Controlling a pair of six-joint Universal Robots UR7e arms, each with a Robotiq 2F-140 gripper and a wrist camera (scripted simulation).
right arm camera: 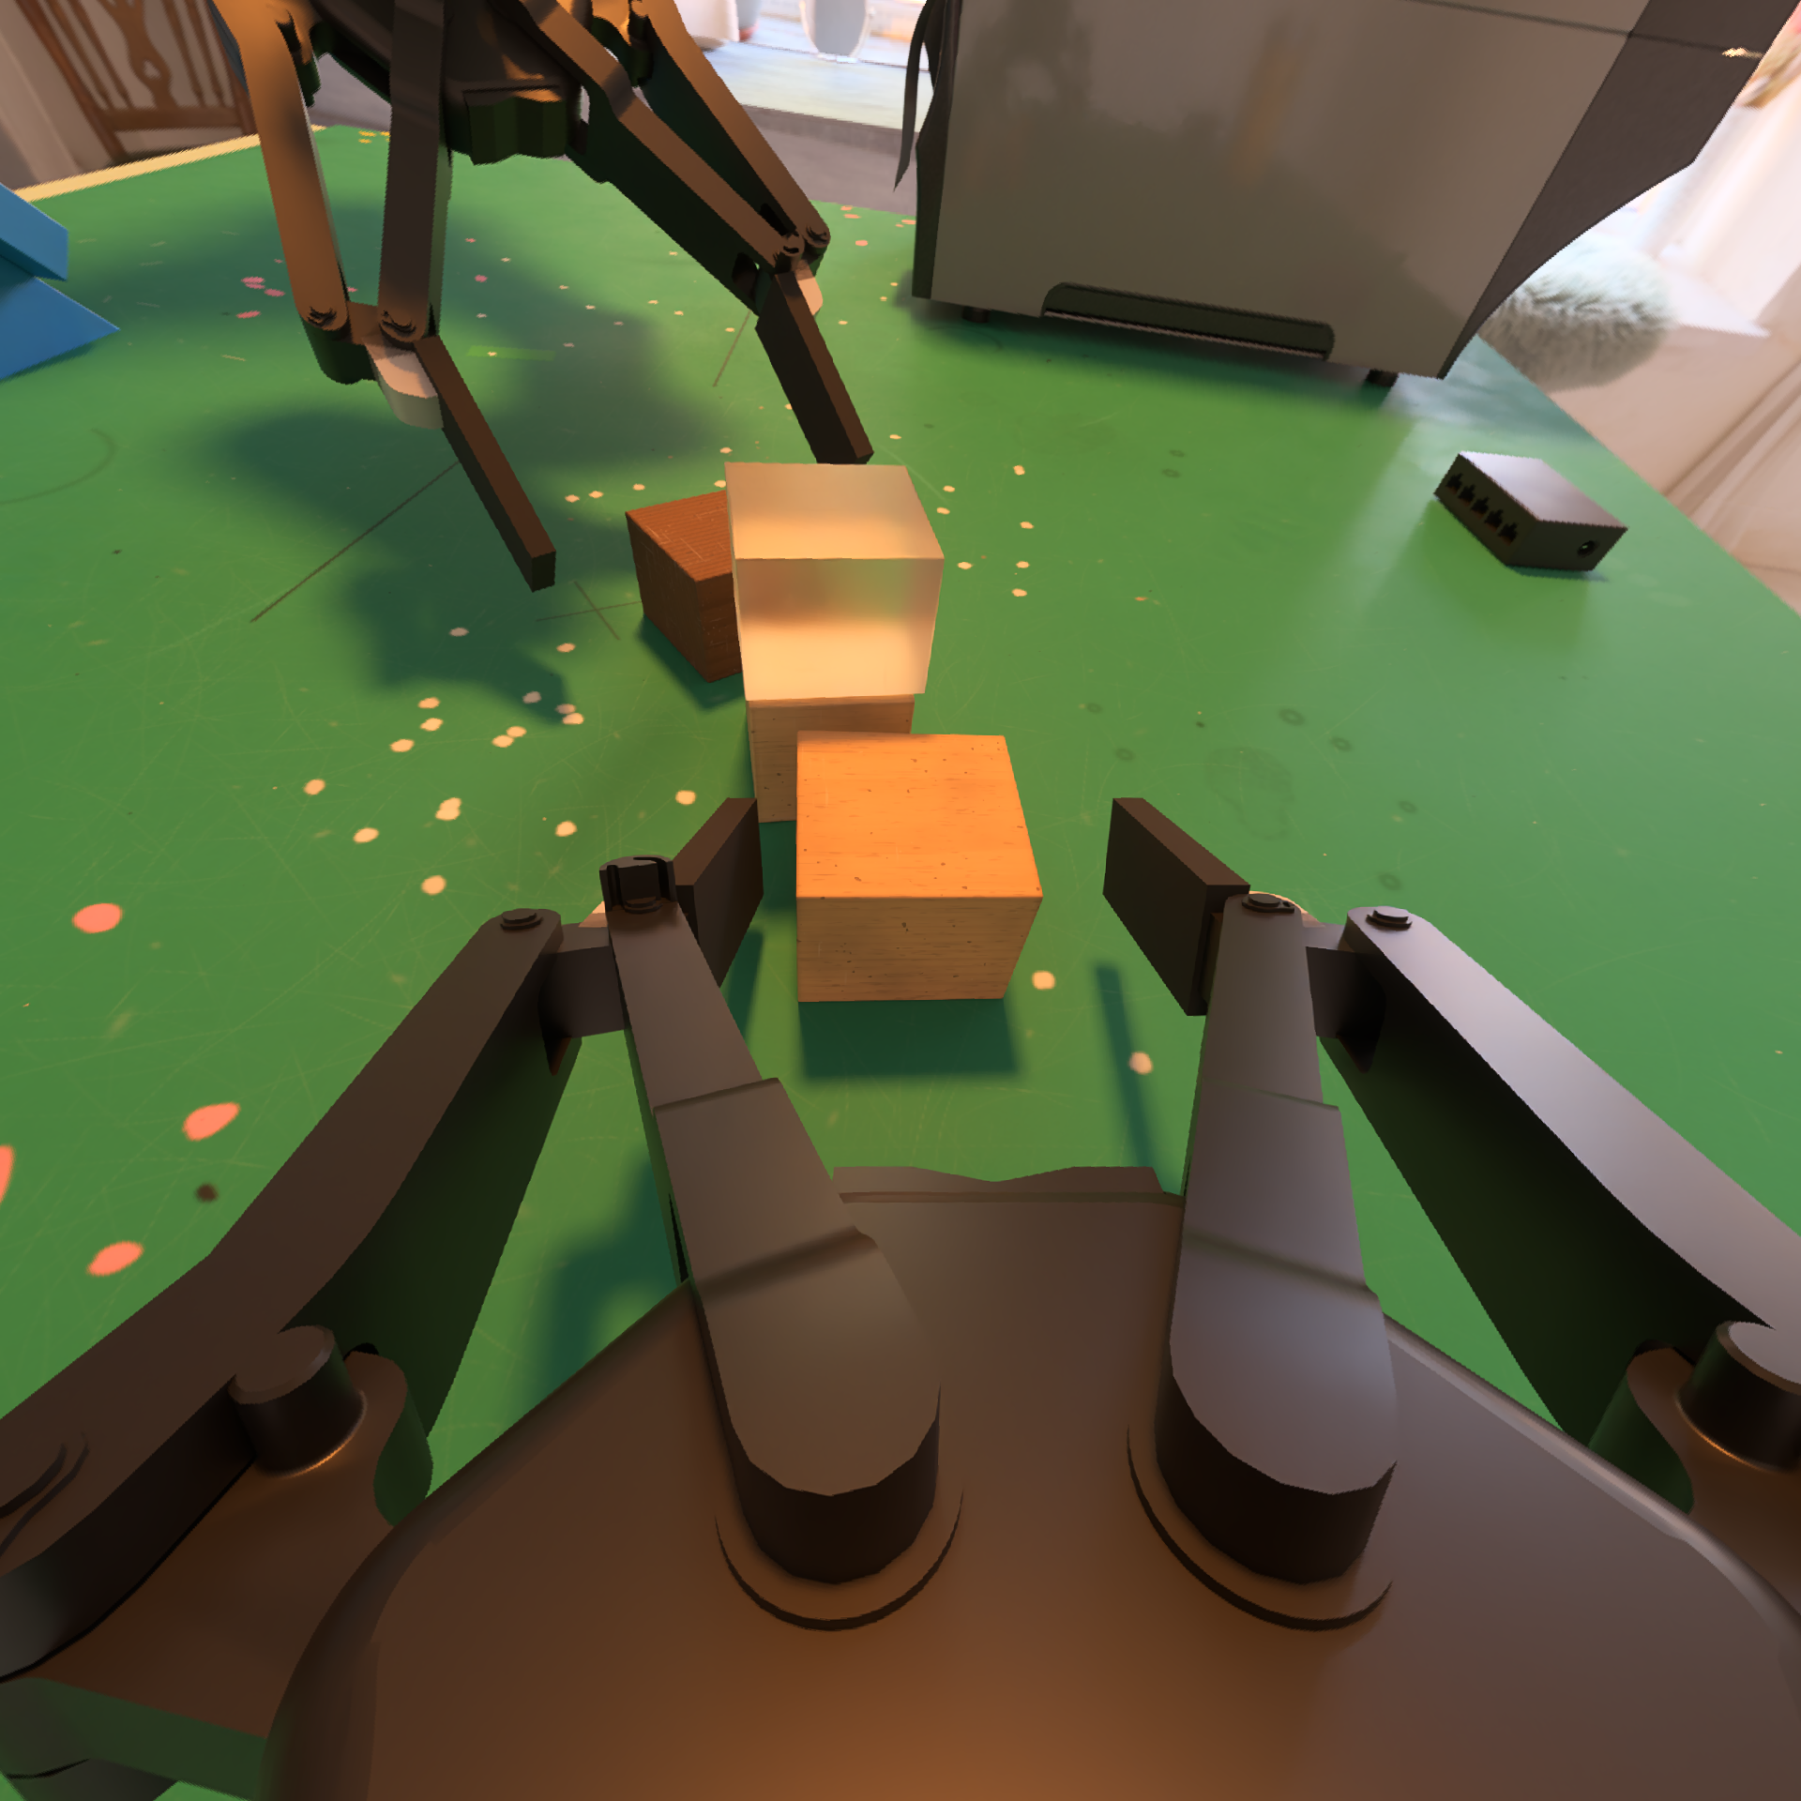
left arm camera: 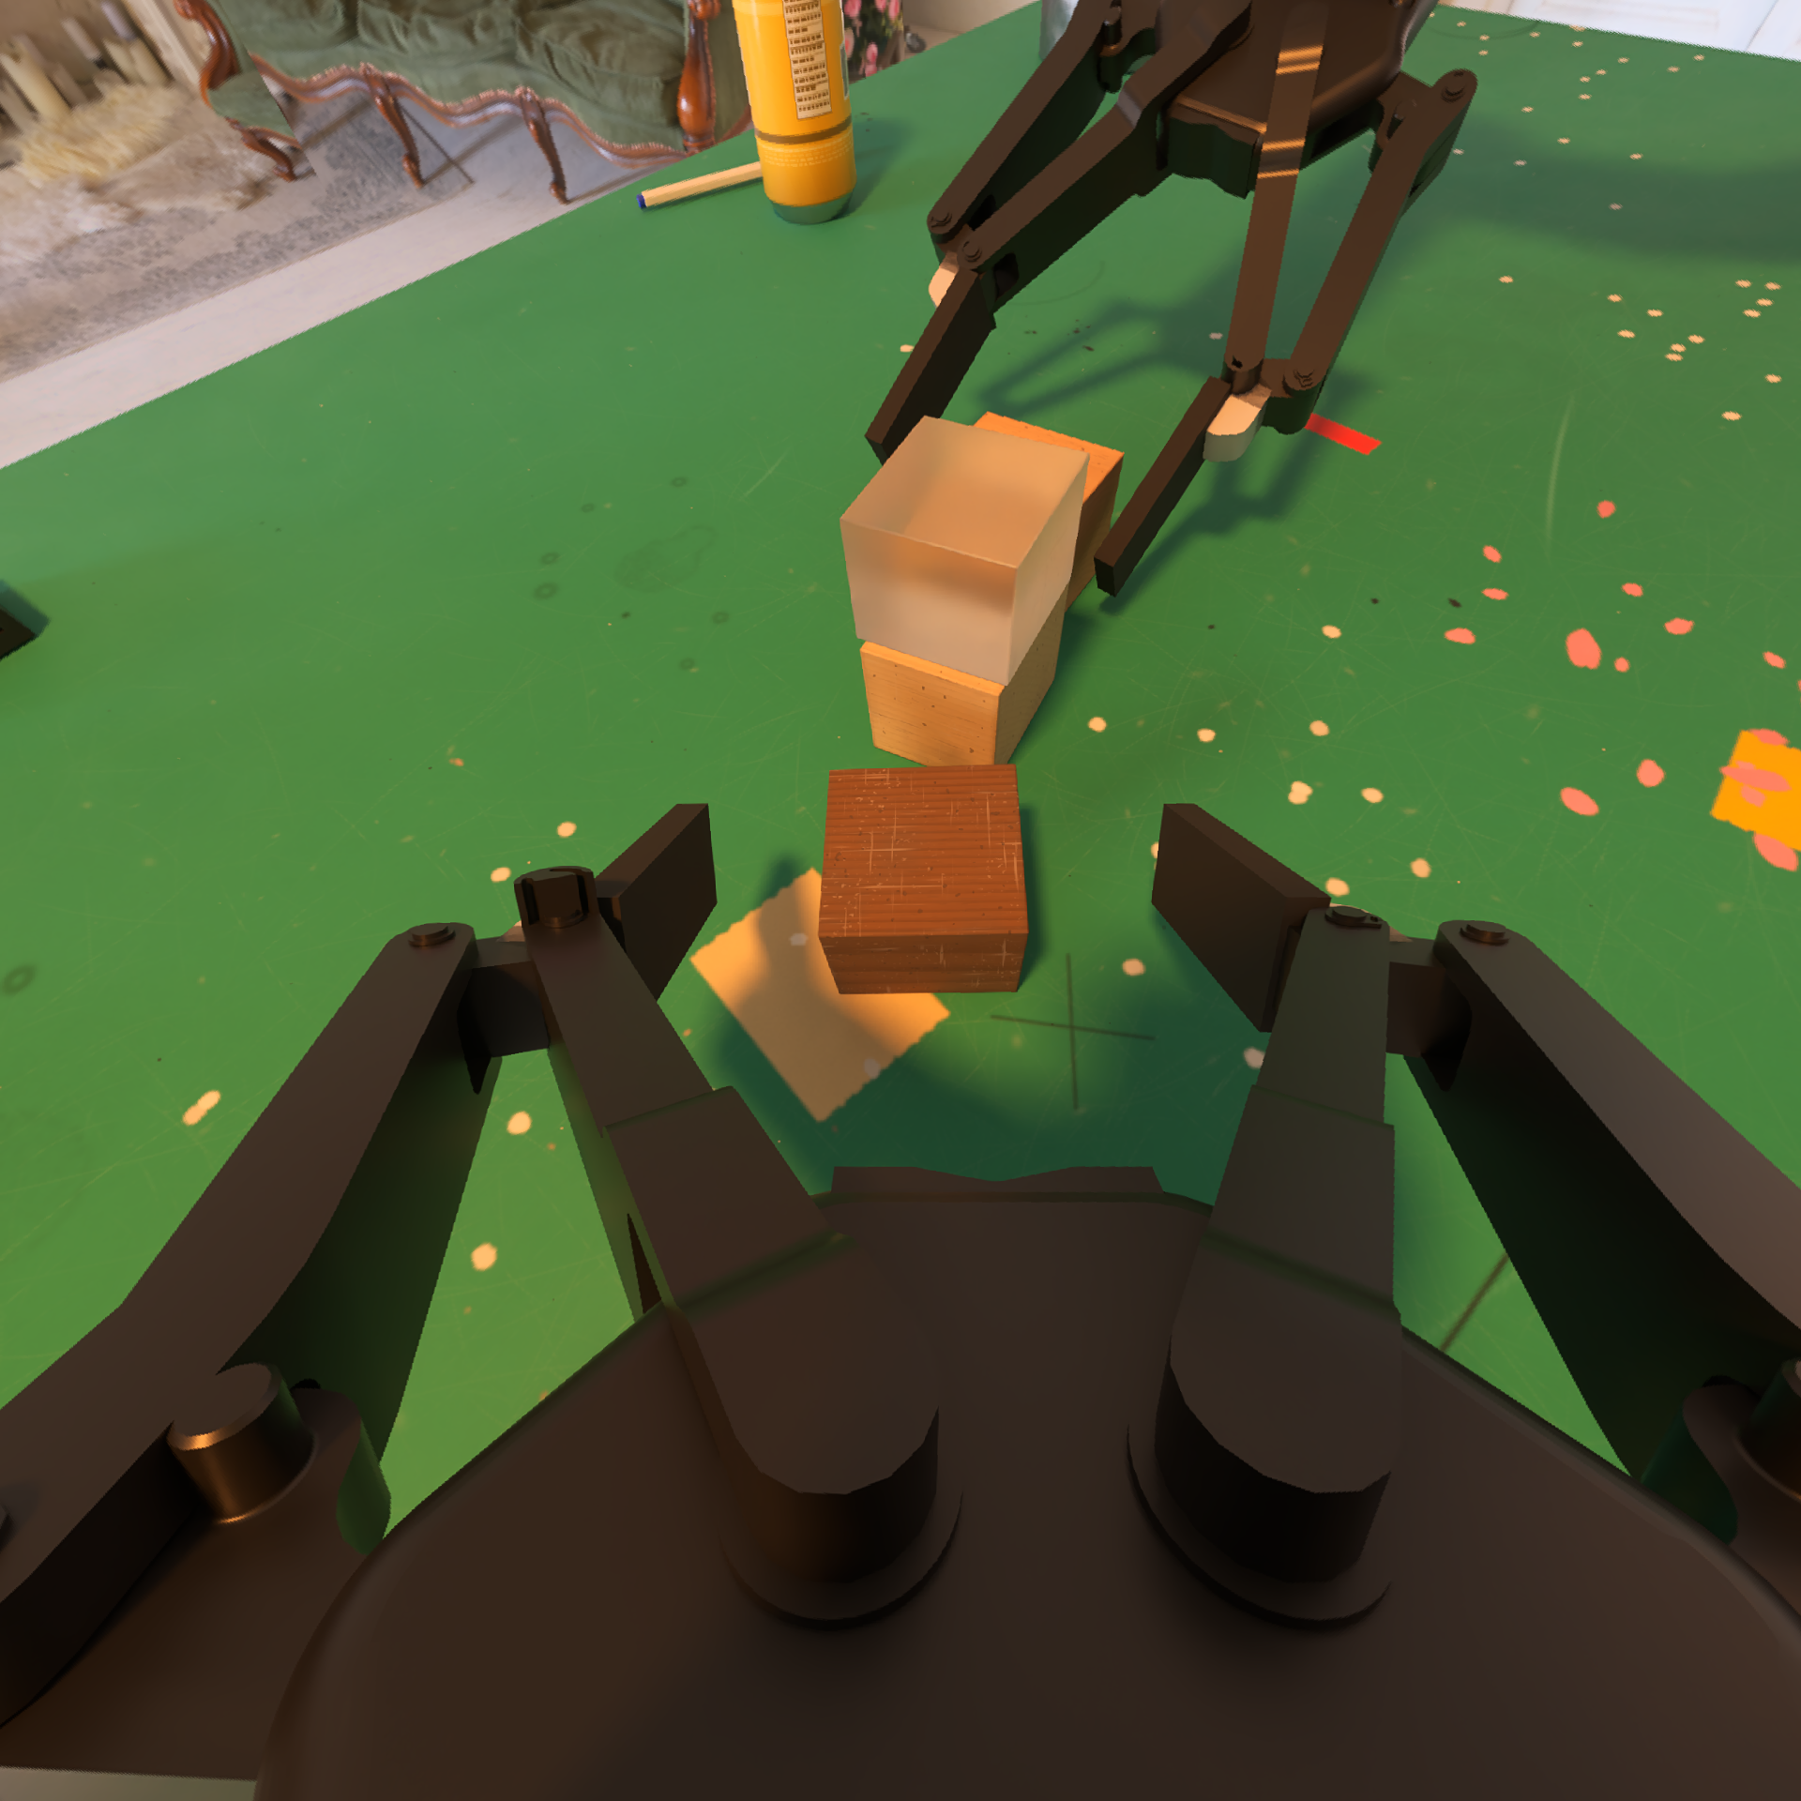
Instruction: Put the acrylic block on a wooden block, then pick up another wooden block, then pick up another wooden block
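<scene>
With the acrylic block (left arm camera: 960, 546) already stacked, each wide-open gripper brackets its own wooden block: left gripper (left arm camera: 934, 906) the dark wooden block (left arm camera: 921, 872), right gripper (right arm camera: 934, 901) the orange wooden block (right arm camera: 911, 858).

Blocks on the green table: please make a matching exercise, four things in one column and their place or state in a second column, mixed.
1. acrylic block
2. dark wooden block
3. orange wooden block
4. yellow bottle

a. near the table edge
b. before the open right gripper
c. on a pale wooden block
d. before the open left gripper

Pairs: 1-c, 2-d, 3-b, 4-a
</scene>
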